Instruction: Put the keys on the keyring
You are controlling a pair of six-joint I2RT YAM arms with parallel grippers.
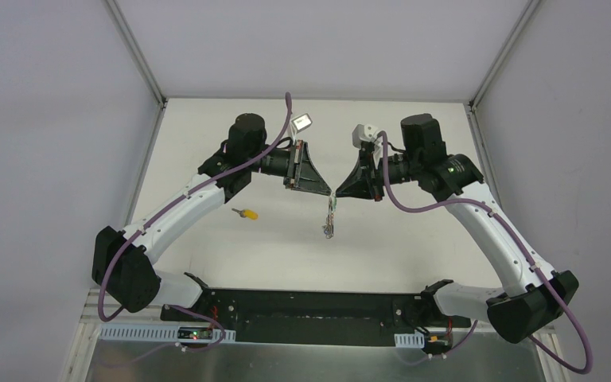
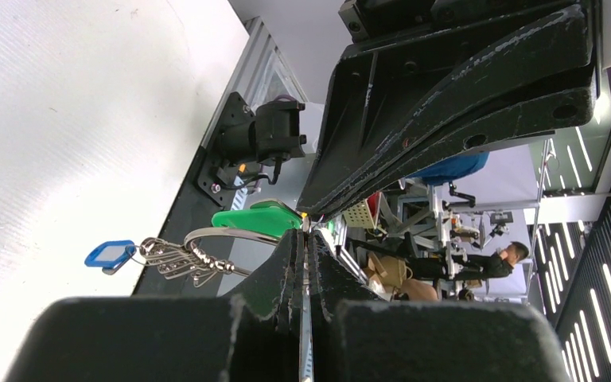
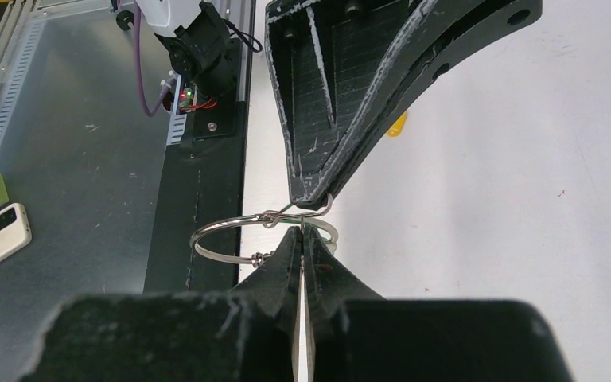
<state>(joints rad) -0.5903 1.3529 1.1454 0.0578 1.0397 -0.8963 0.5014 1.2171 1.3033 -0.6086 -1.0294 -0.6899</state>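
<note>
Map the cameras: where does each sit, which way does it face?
Top: overhead behind the bases, looks down at the table; both arms show, left gripper meeting right gripper.
Left wrist: left gripper at bottom; faces right gripper, room beyond.
Right wrist: right gripper at bottom; faces left gripper, table beyond.
Shared: keyring in both wrist views.

Both arms are of the same build. The left arm (image 1: 179, 205) and the right arm (image 1: 503, 239) have white shells on the long links and black, rounded housings at the joints. A purple cable (image 1: 274, 147) runs on the outside of each arm in loose loops. A small grey-white camera (image 1: 303, 122) sits on each wrist. The left gripper (image 1: 331, 192) and the right gripper (image 1: 339, 193) are black, flat and triangular, with round screw holes (image 3: 517, 16) and many pale scratches on their fingers (image 3: 342, 119). The black bases (image 1: 199, 286) carry thin red wires (image 3: 199, 102) and a small green light (image 3: 184, 94).
</note>
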